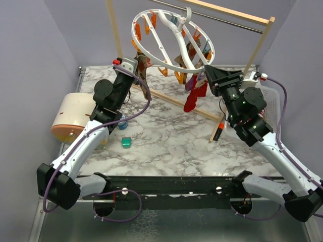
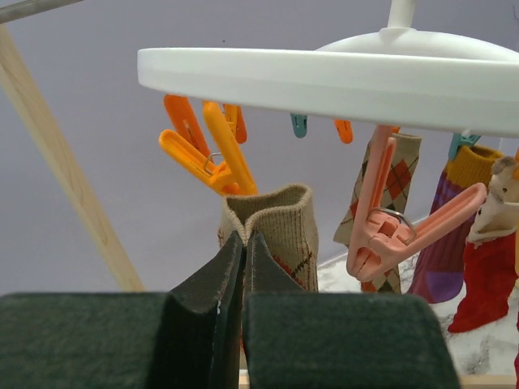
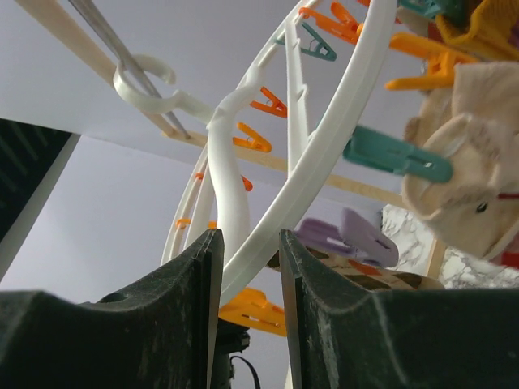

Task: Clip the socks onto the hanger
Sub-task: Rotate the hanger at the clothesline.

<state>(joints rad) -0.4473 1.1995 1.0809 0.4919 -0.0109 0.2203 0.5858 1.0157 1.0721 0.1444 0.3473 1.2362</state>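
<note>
Pinching the tan cuff of a brown diamond-patterned sock (image 2: 284, 223), the left gripper (image 2: 240, 239) is clamped tight, its dark, felt-like pads meeting in a thin seam. It holds the sock up just under the hanger (image 2: 324, 81), beside two glossy orange clips (image 2: 203, 154) that dangle from the rim. The hanger is a smooth, round white plastic ring with cross spokes, hooked onto a wooden rack (image 1: 237, 14).

The right gripper (image 3: 247, 243) straddles the opposite side of the ring, jaws parted with the rim between them. Whether they press on it I cannot tell.

Other socks hang below the hanger near that gripper, all soft knit: a red sock (image 1: 193, 99), a purple sock (image 2: 442, 259) with a yellow cuff, and a second diamond sock (image 2: 393, 182).

This looks like the clipping step for one more sock. The next move likely calls for opening a clip's mouth and feeding the cuff in, with the ring kept steady.
</note>
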